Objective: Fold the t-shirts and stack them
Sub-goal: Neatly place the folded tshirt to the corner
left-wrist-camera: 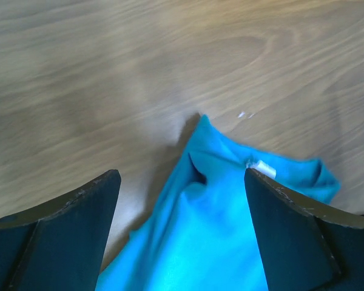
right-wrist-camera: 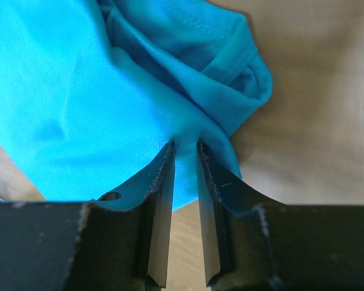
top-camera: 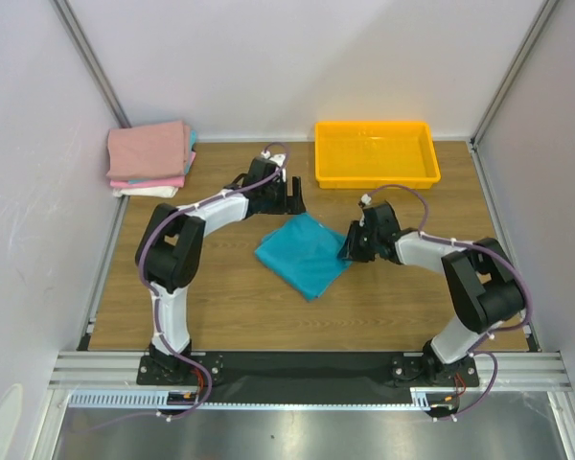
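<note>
Teal shirt [top-camera: 303,254] lies mid-worktop as a rough diamond, partly folded. The stack of folded shirts [top-camera: 150,158] (pink on top, white at the bottom) sits well apart, upper left of the overhead view. The yellow tray [top-camera: 376,180] is at upper centre-right.

Right claw [right-wrist-camera: 185,145]: jaws nearly closed, w/ a pinch of the shirt's right edge between the tips. The hold is only at the very tips, and the cloth bunches up just past them.

Left claw [left-wrist-camera: 182,182]: spread wide, holding nothing, over the shirt's top corner. The neck label [left-wrist-camera: 266,168] is close by its right finger.

Risks, as I judge them:
- The right pinch is thin, so a quick pull or lift could let the cloth slip out. Cause: a tip-only hold on slick fabric.
- The bunching at the right edge suggests several layers. The claw may be holding one layer or all of them; can't tell which. Pulling only one would undo the fold.
- If the left claw closes where it is, it could catch just the collar fold or miss the cloth and hit the worktop [top-camera: 220,307]. Can't tell its height above the cloth.
- If only the right side moves while the left has no hold, the whole shirt drags & skews, giving a crooked fold and a poor fit on the stack.
</note>
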Action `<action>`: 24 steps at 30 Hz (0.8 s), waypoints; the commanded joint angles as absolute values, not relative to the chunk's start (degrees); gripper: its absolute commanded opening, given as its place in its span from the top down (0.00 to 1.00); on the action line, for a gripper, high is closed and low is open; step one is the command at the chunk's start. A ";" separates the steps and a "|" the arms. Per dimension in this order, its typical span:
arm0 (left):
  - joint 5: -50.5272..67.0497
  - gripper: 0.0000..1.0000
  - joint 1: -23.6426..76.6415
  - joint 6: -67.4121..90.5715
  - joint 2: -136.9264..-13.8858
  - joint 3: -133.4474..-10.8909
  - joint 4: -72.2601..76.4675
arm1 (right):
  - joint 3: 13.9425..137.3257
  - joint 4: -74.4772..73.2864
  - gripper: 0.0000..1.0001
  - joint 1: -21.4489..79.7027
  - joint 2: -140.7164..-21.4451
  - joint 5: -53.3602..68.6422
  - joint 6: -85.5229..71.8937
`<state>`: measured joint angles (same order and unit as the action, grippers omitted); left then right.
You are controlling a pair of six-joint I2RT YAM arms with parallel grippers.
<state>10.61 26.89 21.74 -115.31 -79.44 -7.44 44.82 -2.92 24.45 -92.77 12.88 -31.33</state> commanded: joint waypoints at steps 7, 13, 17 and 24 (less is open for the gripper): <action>2.99 0.10 26.54 16.26 -103.01 -72.34 -13.79 | 61.07 -3.69 0.76 24.17 -106.34 11.78 -21.54; -1.84 0.09 26.11 21.09 -99.85 -66.37 -15.73 | 70.12 -5.54 0.75 22.33 -111.79 12.48 -17.76; -1.93 0.09 25.66 24.08 -98.35 -61.89 -13.98 | 75.56 -7.02 0.75 21.62 -114.43 17.12 -16.35; 1.49 0.09 25.66 27.77 -98.61 -58.45 -9.42 | 78.92 -8.86 0.68 21.97 -109.96 23.38 -17.23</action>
<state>0.16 26.04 24.71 -101.25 -59.57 -13.56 75.90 -6.85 21.54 -114.06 19.33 -18.13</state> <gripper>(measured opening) 0.913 0.311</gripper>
